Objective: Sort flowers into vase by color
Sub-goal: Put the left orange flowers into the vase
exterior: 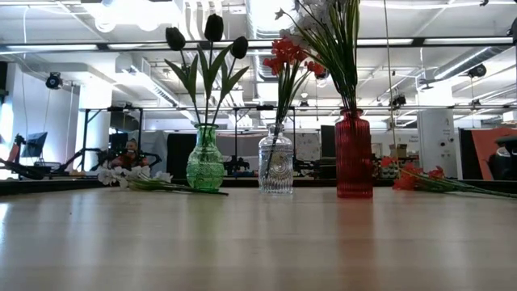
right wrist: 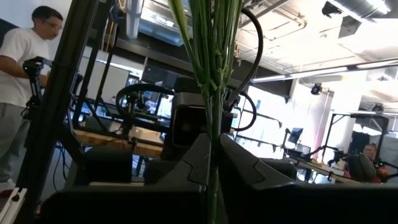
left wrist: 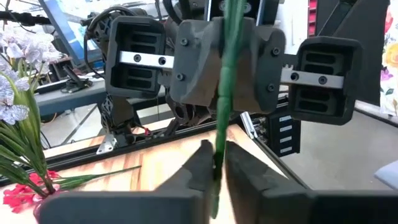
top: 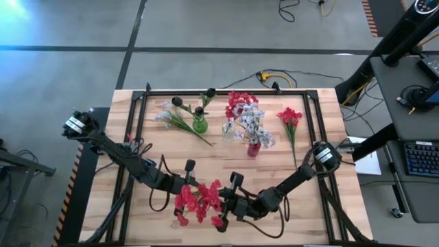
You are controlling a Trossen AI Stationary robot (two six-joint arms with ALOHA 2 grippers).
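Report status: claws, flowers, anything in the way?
Both claws, left claw and right claw, shut on one red spray at the table's near edge. Three vases stand at the far side. Nothing seen blocking.

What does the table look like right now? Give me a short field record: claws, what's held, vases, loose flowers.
left claw: shut on the red spray's stem, near edge of table
right claw: shut on the same red spray
green vase: dark buds
clear vase: red blossoms
red vase: pale blossoms
loose, far left: pale spray lying flat
loose, right: second red spray lying flat
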